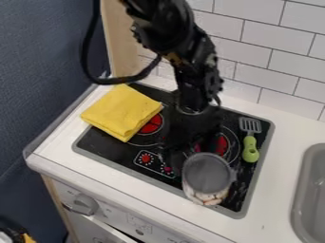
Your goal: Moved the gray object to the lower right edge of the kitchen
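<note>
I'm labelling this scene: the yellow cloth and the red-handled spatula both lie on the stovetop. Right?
Only the handle colour is wrong: the camera view shows the spatula with a green handle. It and the yellow cloth both lie on the stovetop.

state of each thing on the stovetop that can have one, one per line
gray object, upright, can't tell if the top is lidded or open
yellow cloth, folded, lying partly over the left edge of the stovetop
spatula, lying flat, green handle toward the front
</note>
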Controlling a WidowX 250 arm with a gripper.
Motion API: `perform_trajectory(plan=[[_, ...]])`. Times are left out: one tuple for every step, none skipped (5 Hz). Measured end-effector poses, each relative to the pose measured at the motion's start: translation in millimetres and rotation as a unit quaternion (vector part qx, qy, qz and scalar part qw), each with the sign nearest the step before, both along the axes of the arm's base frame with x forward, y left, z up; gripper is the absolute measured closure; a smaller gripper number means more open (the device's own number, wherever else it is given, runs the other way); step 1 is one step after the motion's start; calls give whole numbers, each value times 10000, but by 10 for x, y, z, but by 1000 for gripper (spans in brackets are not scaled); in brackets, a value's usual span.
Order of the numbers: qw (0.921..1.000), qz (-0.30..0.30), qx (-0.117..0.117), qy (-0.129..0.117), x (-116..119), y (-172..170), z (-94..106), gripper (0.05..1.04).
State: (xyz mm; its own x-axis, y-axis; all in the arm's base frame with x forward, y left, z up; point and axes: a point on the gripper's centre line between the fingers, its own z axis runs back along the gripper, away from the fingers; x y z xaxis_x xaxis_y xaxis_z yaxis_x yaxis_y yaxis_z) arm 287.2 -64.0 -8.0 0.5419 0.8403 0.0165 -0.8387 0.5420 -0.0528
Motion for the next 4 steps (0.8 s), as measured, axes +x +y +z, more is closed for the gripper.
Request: perform_trajectory(plan=[[9995,-316,19,11,-43,-161,2,83],[9986,-515,-65,-103,-33,-273,5,83],[9981,-616,38,-66,-61,-287,21,83],[9976,-630,5,-287,-3,-270,150,83]])
